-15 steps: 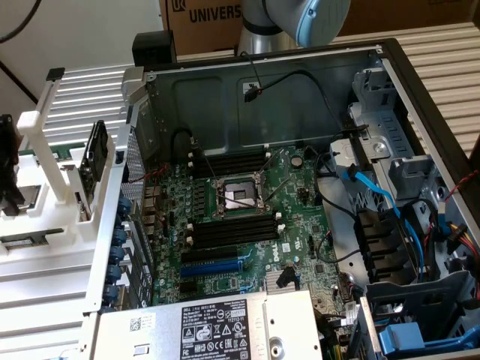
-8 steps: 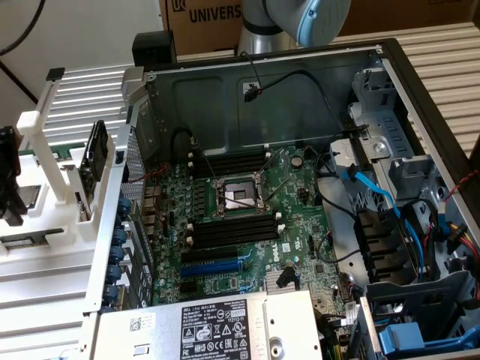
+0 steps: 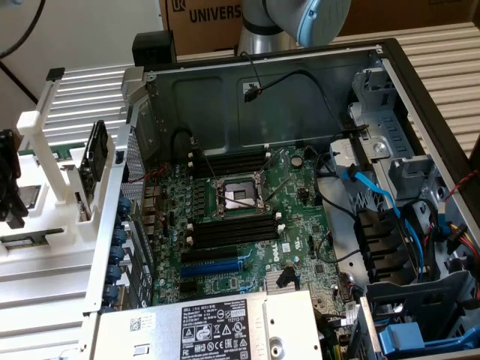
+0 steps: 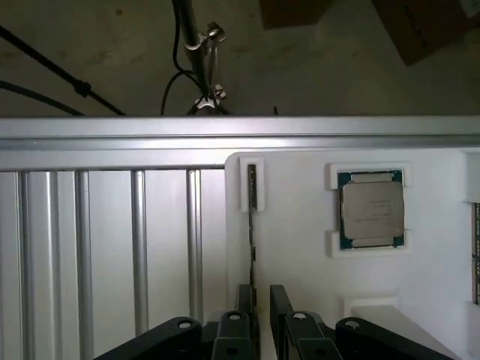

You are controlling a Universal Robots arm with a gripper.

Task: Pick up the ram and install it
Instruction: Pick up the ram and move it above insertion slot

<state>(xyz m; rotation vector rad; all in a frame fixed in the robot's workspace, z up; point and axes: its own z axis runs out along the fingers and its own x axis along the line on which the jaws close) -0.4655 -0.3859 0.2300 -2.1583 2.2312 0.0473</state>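
Fingers (image 4: 281, 307) of the gripper (image 4: 262, 300) stand released, grasping nothing. The ram (image 4: 253, 195) stands on edge in a slot of the white holder (image 4: 300, 262) and runs ahead from just inside one finger, probably so that its flat faces meet the pads.

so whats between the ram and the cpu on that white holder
Nothing. In the wrist view the white holder is bare between the ram and the cpu.
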